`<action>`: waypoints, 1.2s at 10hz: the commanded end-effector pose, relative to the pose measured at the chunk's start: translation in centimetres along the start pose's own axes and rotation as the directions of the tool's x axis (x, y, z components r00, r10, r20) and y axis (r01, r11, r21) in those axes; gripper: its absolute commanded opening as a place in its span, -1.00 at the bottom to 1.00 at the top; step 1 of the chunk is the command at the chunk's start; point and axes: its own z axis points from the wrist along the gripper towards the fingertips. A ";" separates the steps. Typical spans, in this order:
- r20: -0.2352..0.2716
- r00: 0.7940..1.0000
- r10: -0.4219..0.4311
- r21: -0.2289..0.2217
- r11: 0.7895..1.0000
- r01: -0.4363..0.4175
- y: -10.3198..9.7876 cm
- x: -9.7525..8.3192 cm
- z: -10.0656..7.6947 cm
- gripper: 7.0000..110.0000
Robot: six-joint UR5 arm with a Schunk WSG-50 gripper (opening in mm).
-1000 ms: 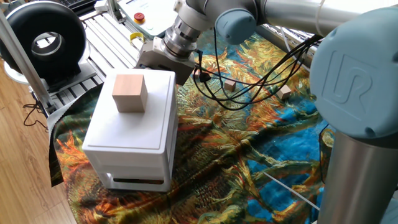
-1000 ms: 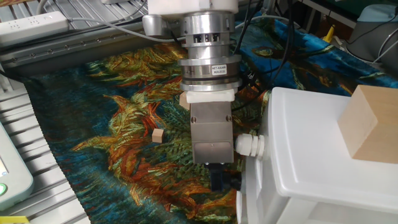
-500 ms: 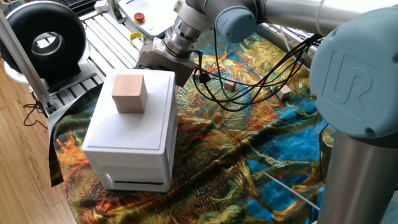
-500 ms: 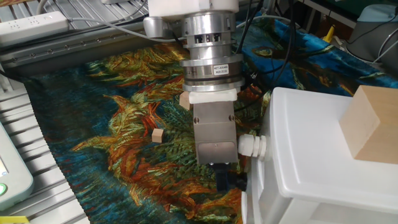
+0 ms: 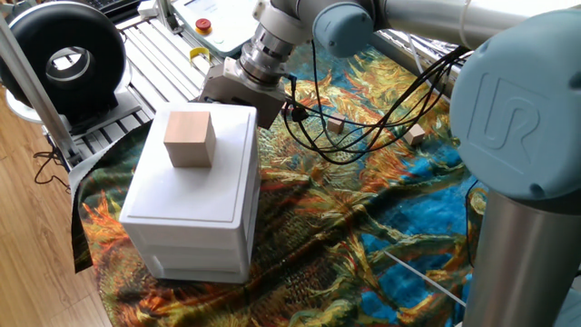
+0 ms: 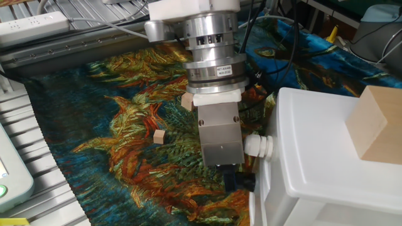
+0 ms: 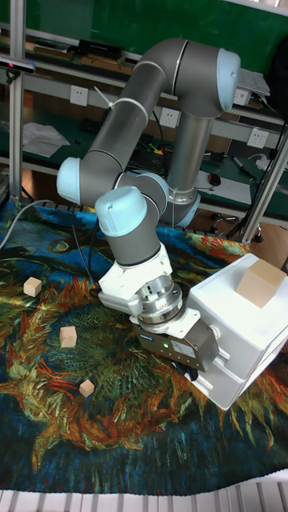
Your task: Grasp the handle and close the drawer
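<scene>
The white cabinet [image 5: 195, 195] stands on the patterned cloth with a tan wooden cube [image 5: 189, 136] on top. Its drawer [image 7: 230, 378] is the lowest band and sits nearly flush with the body. My gripper [image 6: 235, 182] reaches down at the cabinet's low side, dark fingertips close together against the drawer's face. The handle shows beside them. In the tall fixed view my gripper [image 7: 194, 374] touches the cabinet's lower left corner. In one fixed view its body [image 5: 238, 89] shows behind the cabinet, fingers hidden.
Small wooden blocks lie on the cloth [image 6: 159, 136] [image 7: 68, 336] [image 5: 415, 136]. Black cables [image 5: 363, 118] hang from the arm. A round black device [image 5: 68, 59] and metal rails [image 5: 154, 45] stand beyond the cloth's edge. A power strip [image 6: 31, 24] lies at the back.
My gripper has pushed toward the cabinet. The dark gap at the cabinet's low front has closed up, and the cabinet has slid slightly away from the gripper.
</scene>
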 end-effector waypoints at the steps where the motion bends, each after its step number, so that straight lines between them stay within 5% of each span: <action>1: -0.020 1.000 0.009 -0.007 1.000 -0.009 0.2 0.3 -0.1 -1.00; 12: -0.038 0.999 -0.005 -0.003 1.000 0.005 0.0 0.5 0.0 -1.00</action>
